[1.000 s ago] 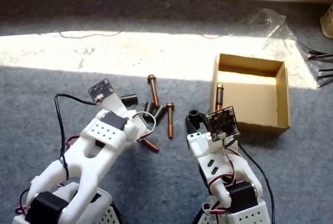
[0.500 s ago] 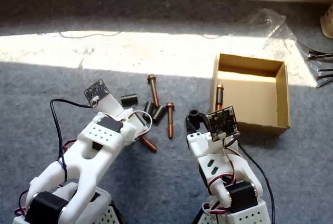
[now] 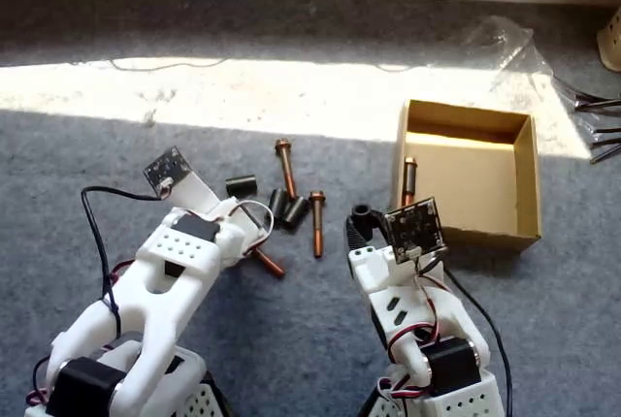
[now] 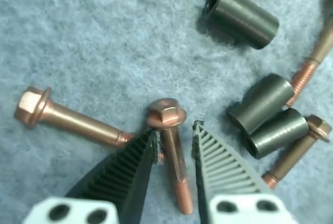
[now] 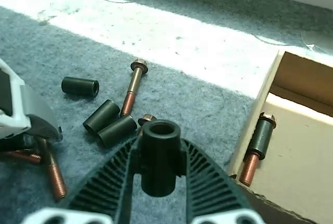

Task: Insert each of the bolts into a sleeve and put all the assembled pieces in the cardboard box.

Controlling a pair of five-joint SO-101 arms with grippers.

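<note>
My left gripper (image 4: 174, 130) is part open around a copper bolt (image 4: 171, 151), which slants head-up between its ribbed fingers; the high view shows this bolt (image 3: 269, 263) on the carpet. Another bolt (image 4: 67, 122) lies beside it on the carpet. My right gripper (image 5: 160, 141) holds a black sleeve (image 5: 160, 156) upright, bore open upward, close to the cardboard box (image 3: 529, 175). Three loose sleeves (image 3: 241, 185), (image 3: 278, 202), (image 3: 297, 211) and two bolts (image 3: 284, 165), (image 3: 317, 223) lie between the arms. One assembled piece (image 3: 409, 176) leans inside the box's left wall.
Grey carpet with a sunlit band across the far side. A crumpled clear plastic bag (image 3: 505, 44) lies behind the box, and dark cables (image 3: 597, 131) cross the right edge. Open carpet stretches to the left of the left arm.
The left arm has swung left a little, shifting the bolt with it away from the cluster. The right arm and its sleeve have not moved.
</note>
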